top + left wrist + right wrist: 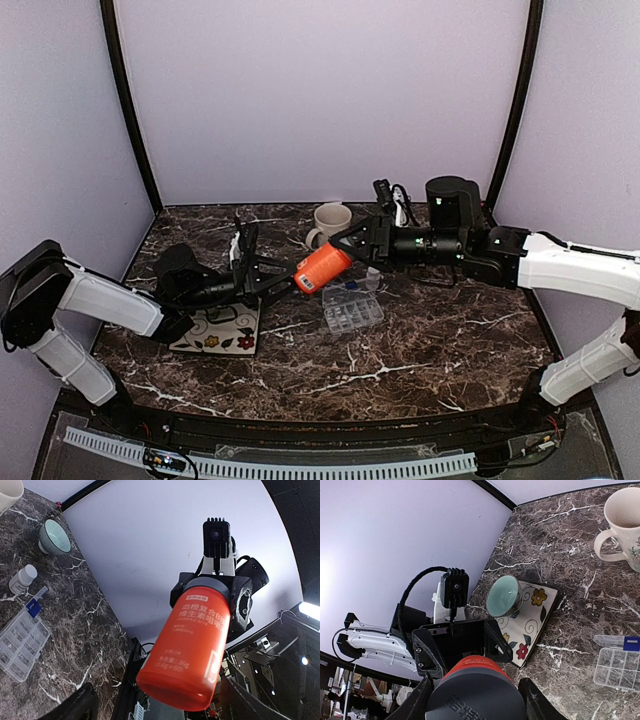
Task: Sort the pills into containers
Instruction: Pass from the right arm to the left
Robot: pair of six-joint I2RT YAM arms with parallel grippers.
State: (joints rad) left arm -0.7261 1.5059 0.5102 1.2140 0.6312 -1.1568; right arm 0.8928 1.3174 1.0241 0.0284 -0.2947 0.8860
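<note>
Only the right gripper has the orange bottle (323,269), held clear of the table (450,350): left gripper (283,282) open near its base end, right gripper (350,243) clamped on the dark cap (475,700). Long axis runs gripper to gripper, cap end higher. Below and just right of it lies the organiser box (352,312), nearer the right arm. No pills visible; judged inside the bottle
</note>
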